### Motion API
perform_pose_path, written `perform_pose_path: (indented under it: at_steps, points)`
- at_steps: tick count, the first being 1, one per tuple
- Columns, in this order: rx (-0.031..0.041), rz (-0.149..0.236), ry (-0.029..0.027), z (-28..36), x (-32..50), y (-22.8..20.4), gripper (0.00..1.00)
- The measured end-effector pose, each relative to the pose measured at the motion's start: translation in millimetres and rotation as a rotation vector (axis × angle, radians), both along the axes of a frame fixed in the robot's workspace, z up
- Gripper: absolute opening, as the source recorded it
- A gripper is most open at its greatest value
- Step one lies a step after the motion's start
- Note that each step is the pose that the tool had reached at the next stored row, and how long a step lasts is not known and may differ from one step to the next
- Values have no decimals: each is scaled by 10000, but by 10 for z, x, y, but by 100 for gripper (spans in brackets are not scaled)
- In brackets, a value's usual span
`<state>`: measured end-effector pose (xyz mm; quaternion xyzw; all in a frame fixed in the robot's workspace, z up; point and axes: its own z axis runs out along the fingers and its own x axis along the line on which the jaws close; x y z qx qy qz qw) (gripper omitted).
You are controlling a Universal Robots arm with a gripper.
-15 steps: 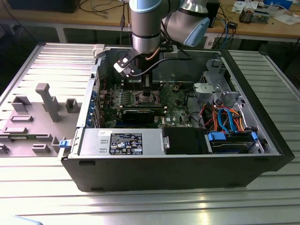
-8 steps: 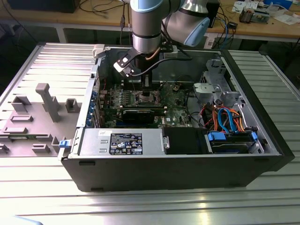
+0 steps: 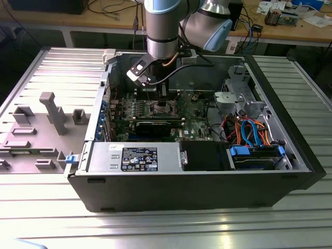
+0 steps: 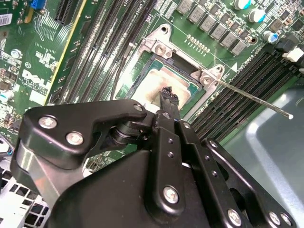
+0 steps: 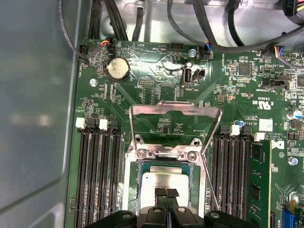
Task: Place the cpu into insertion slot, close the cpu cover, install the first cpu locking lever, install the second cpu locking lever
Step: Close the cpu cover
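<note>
- Gripper (image 5: 166,194), fingers together, tips resting on cpu (image 5: 164,179).
- Cpu lies in slot (image 3: 165,108), at 10 o'clock from case centre in the exterior view.
- Cover (image 5: 175,107) stands open.
- Judgement: press lightly and keep cpu flat and square in the rim.

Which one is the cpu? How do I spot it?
Find the green motherboard inside the black computer case. Between its long black slots sits the insertion slot. The cpu is the flat silver square lying in it, under the gripper.
</note>
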<state>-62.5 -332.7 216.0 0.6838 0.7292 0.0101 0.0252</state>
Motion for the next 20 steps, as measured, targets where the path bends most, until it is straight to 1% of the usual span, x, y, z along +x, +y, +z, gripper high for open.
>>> perform_pose_path:
  at_steps: [1,7,17,20]
  points:
    - [-2,0,1,5,0,0,11]
    - [-1,1,1,85,0,0,11]
    - [-1,0,1,88,0,0,11]
    - [-5,0,4,101,-1,-1,11]
